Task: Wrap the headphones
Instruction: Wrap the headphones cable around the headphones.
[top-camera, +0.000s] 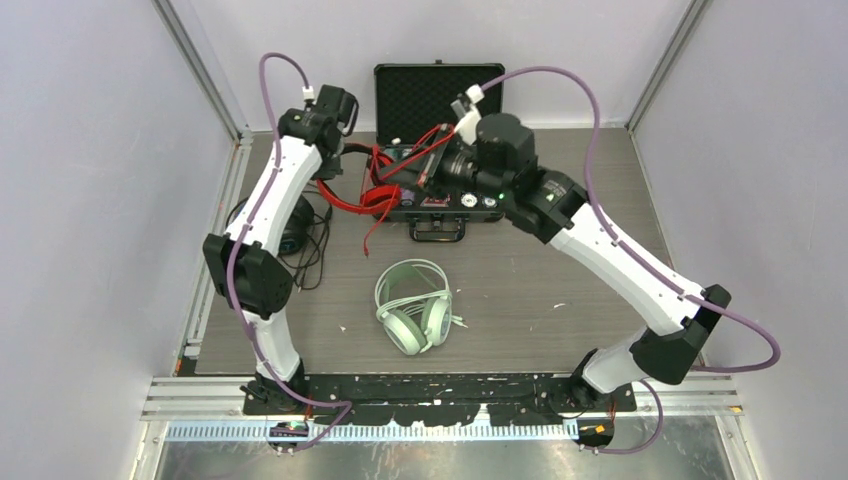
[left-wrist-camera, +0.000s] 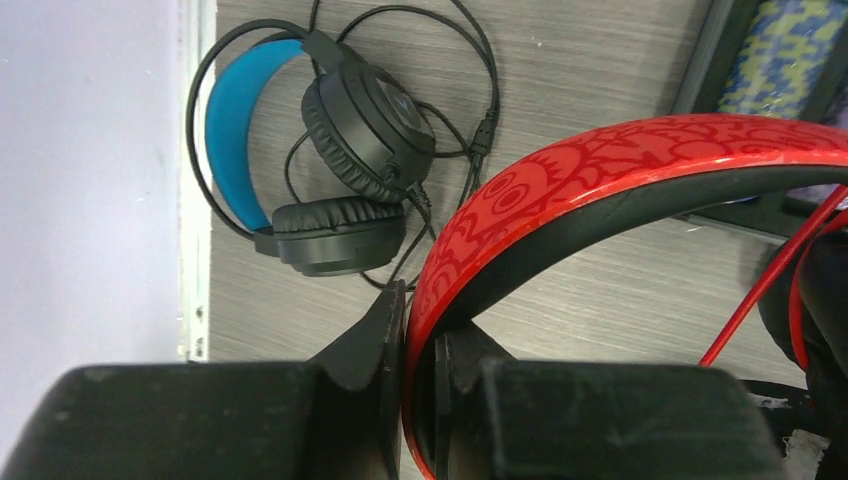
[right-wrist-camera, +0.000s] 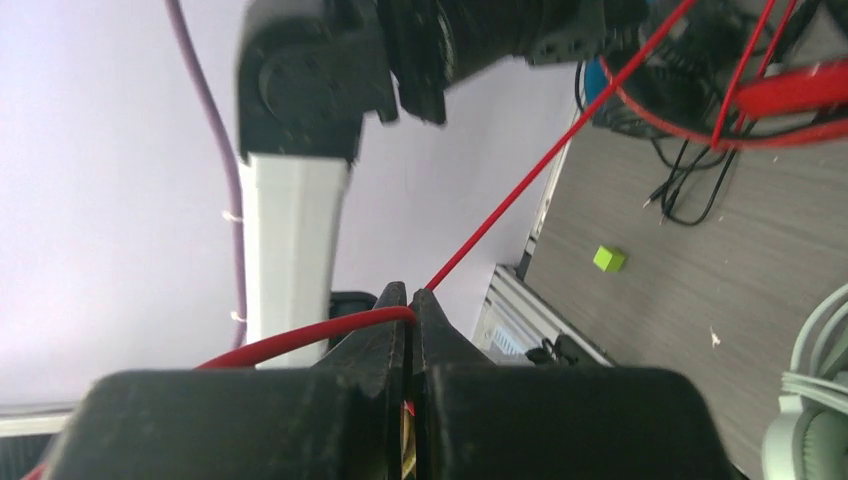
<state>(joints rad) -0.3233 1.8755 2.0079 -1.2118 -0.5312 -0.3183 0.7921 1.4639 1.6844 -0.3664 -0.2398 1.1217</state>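
The red headphones (top-camera: 378, 196) hang in front of the open case, and my left gripper (left-wrist-camera: 420, 312) is shut on their patterned red headband (left-wrist-camera: 600, 160). My right gripper (right-wrist-camera: 410, 296) is shut on the red cable (right-wrist-camera: 520, 190), which runs taut up toward the headphones and loops away to the left of the jaws. In the top view the right gripper (top-camera: 428, 168) is just right of the red pair. The black headphones (left-wrist-camera: 350, 150) with a blue-lined band lie at the left, cable loose. The mint-green headphones (top-camera: 412, 305) lie in the middle with their white cable wound on them.
An open black case (top-camera: 437, 100) stands at the back centre, its front handle facing me. A small green cube (right-wrist-camera: 608, 258) lies on the table near the left rail. The black cable (top-camera: 312, 262) sprawls beside the left arm. Grey walls close both sides.
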